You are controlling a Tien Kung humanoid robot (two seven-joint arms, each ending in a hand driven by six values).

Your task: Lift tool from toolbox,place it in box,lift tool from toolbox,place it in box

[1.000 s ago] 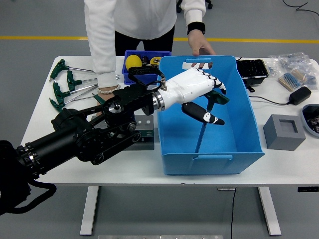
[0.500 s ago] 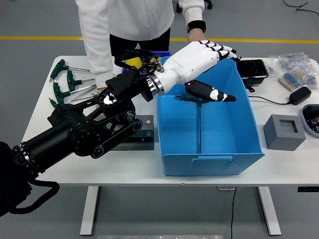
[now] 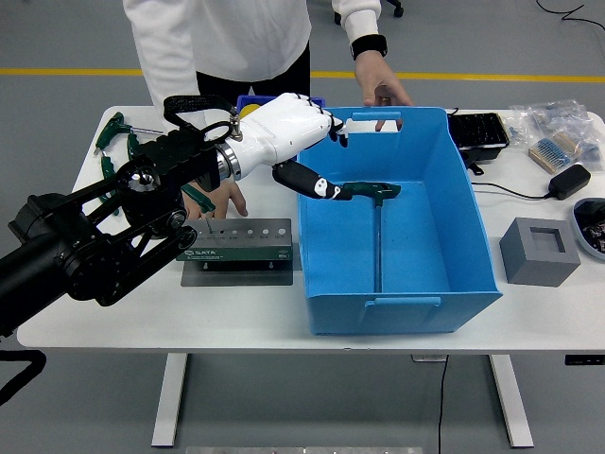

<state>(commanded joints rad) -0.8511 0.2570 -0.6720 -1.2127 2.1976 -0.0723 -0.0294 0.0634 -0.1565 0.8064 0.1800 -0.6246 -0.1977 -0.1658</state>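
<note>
A green T-handle tool (image 3: 370, 191) lies inside the blue box (image 3: 463, 203), its handle near the left wall and its shaft running toward the front wall. My left hand (image 3: 327, 161) hovers over the box's left rim, fingers spread, holding nothing. A grey tool holder (image 3: 238, 241) stands on the table just left of the box. Several more green T-handle tools (image 3: 123, 161) lie at the far left. A person at the far side rests one hand (image 3: 223, 196) on the table behind the holder and the other hand (image 3: 382, 92) on the box's far rim.
A small blue bin (image 3: 253, 101) sits behind my wrist, mostly hidden. Right of the box are a grey foam block (image 3: 539, 251), a black adapter (image 3: 567, 180) with cable, a black tray (image 3: 477, 130), plastic bags (image 3: 558, 132) and a bowl (image 3: 591, 227).
My left hand let go of the T-handle tool in the box, then drew back left to the box's left wall. The tool now lies in the box.
</note>
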